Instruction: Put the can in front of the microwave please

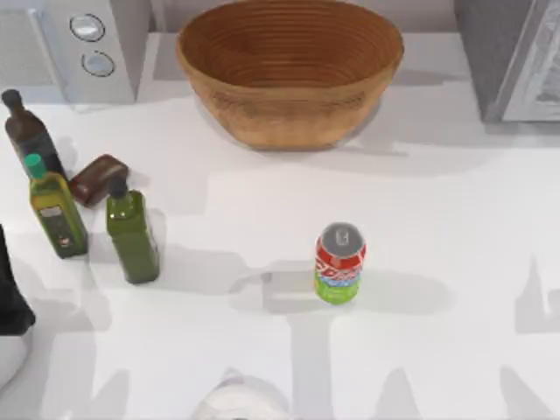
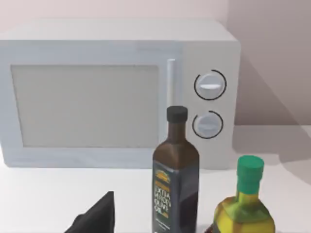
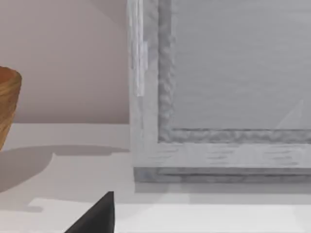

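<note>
**Can standing mid-table, grippers' state unclear**

Left gripper [image 2: 95,216] is showing as one dark tip, its opening impossible to judge; likewise the right gripper [image 3: 95,213]. Neither is holding anything visible. The can [image 1: 339,262] is standing upright on the white table [image 1: 455,201], well apart from the microwave [image 1: 79,44] at far left. A woven basket [image 1: 289,74] is sitting behind; three bottles [image 1: 131,232] are crowding the left side, leaving open surface around the can.

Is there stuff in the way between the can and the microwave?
Yes. The can stands mid-table, and the microwave is at the far left corner. Three bottles and a small brown object cluster in front of it, crowding that spot.
</note>
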`<action>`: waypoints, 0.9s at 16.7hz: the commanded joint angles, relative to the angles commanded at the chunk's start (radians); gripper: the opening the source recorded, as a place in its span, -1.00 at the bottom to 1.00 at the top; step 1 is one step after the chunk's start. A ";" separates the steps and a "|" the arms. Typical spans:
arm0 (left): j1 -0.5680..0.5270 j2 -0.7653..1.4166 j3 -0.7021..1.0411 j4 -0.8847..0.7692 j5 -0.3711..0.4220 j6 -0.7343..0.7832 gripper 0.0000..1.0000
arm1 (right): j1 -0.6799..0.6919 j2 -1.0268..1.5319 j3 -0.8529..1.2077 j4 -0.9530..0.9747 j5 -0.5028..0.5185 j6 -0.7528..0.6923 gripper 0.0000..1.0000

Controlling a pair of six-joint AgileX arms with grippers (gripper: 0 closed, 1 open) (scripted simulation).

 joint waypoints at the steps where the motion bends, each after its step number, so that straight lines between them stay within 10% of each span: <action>1: 0.000 0.000 0.000 0.000 0.000 0.000 1.00 | 0.000 0.000 0.000 0.000 0.000 0.000 1.00; 15: -0.238 0.721 0.709 -0.445 -0.007 -0.009 1.00 | 0.000 0.000 0.000 0.000 0.000 0.000 1.00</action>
